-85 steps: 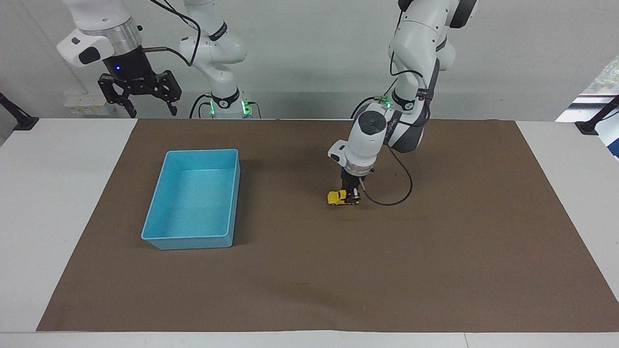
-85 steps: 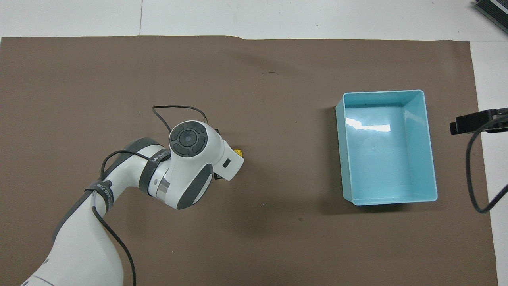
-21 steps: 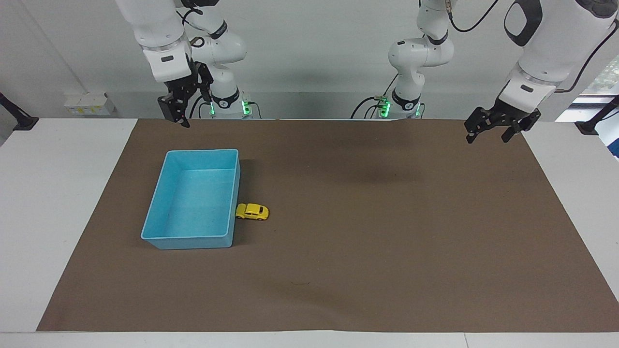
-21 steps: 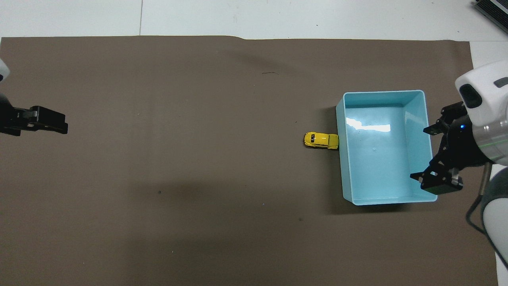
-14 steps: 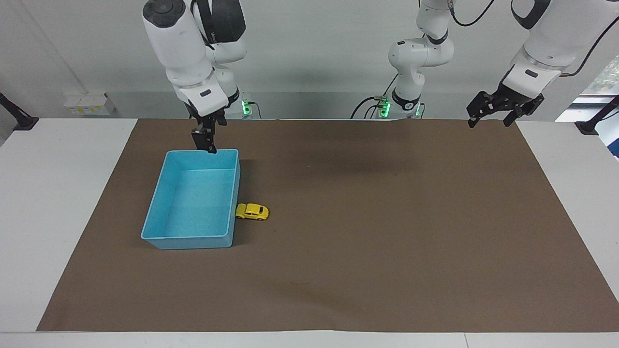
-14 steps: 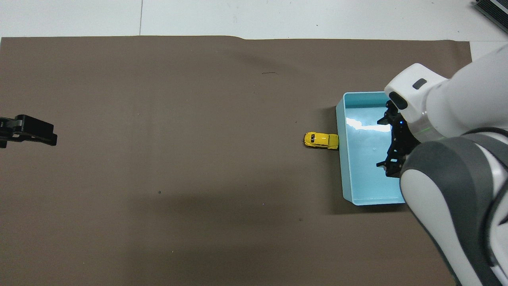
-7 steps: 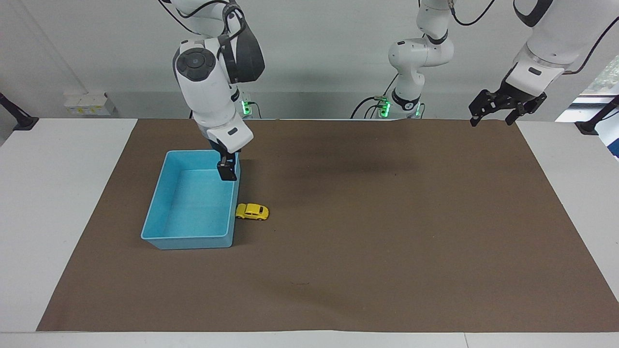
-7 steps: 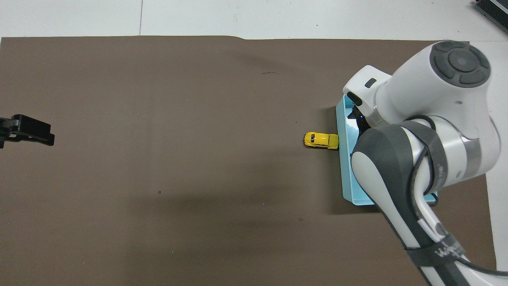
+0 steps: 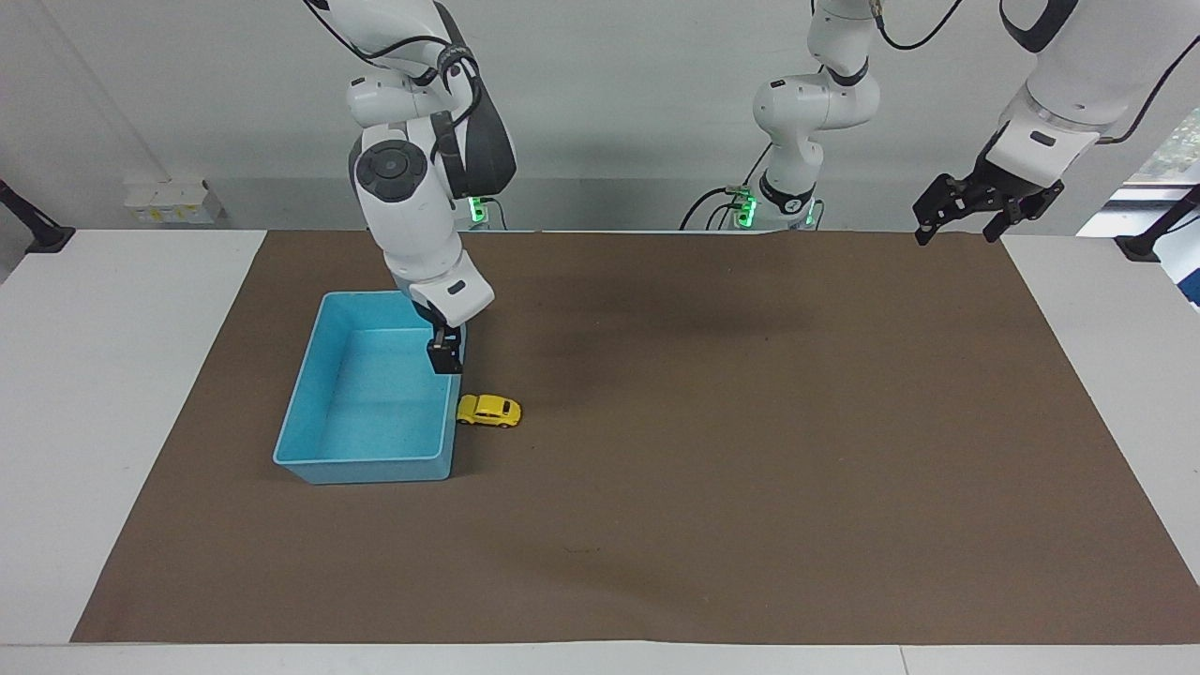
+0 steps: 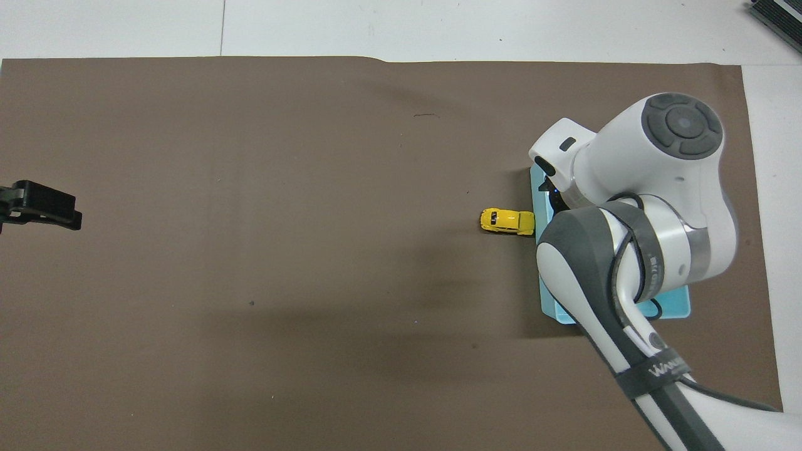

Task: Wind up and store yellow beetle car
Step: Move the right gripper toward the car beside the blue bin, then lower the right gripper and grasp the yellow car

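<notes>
My right gripper (image 9: 444, 360) hangs with fingers spread and empty over the bin (image 9: 319, 377) wall that faces the left arm's end; the car (image 9: 488, 411) sits on the mat (image 9: 750, 450) touching the outside of that same wall, slightly farther from the robots than the spot below my gripper. The car's long axis runs straight out from the wall toward the left arm's end. My left gripper (image 9: 964, 209), also spread and empty, waits above the mat's left side, so I judge the right arm far better placed.
</notes>
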